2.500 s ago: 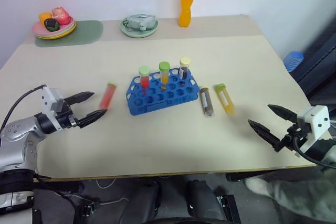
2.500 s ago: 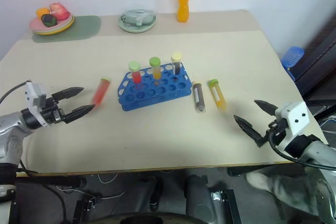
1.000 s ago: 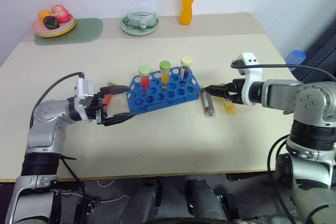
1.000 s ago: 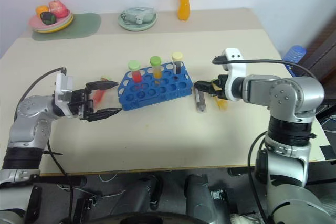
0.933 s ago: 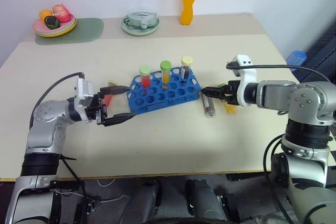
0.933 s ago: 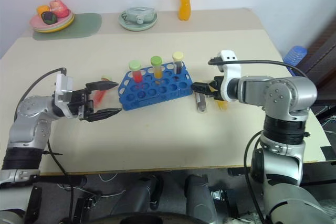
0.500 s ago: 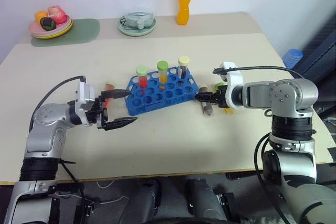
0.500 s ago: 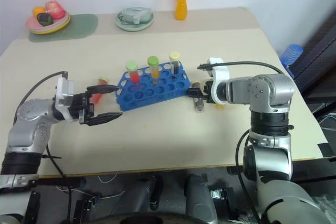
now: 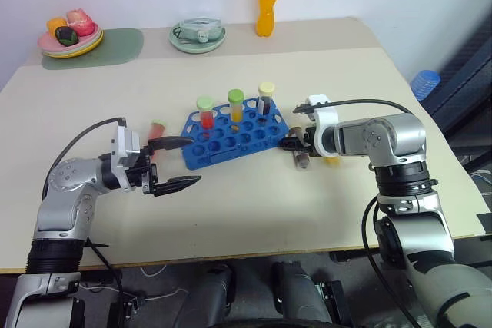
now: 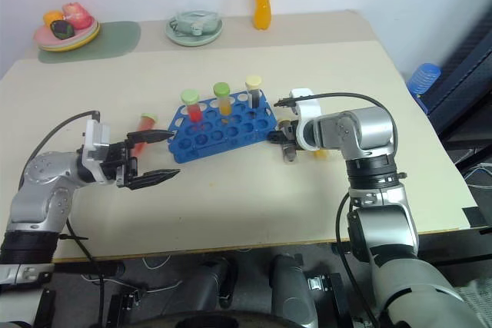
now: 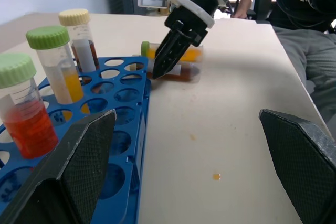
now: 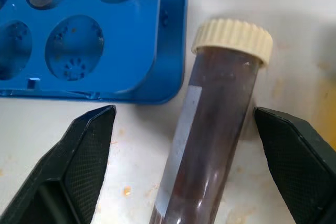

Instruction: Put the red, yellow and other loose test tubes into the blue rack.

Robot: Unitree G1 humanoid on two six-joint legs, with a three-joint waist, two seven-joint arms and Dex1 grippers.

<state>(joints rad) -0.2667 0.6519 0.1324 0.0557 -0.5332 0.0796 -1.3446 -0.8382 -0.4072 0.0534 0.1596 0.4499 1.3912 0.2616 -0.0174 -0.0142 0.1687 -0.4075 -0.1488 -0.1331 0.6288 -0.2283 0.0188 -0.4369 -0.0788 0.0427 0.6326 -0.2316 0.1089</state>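
The blue rack [image 9: 231,134] stands mid-table with a red, a yellow and a dark test tube upright in its back row. A dark brown test tube [image 12: 210,145] with a cream cap lies by the rack's right end. My right gripper [image 12: 184,111] is open and straddles it, one finger on each side with a gap. Just right of it lies a yellow test tube [image 11: 191,53], largely hidden by my right arm in the eye views. A loose red test tube [image 9: 157,129] lies left of the rack. My left gripper [image 9: 183,163] stands wide open beside it, empty and pointing at the rack.
A tall orange drink bottle [image 9: 266,1] stands at the table's far edge. Near it sit a pale green dish [image 9: 197,36] and, at the far left, a plate of fruit [image 9: 69,36] on a green mat. A blue object [image 9: 424,82] lies off the table's right side.
My right gripper has come down and toward the rack until it straddles the dark brown tube, and its fingers are still wide open. My left gripper has moved toward the rack.
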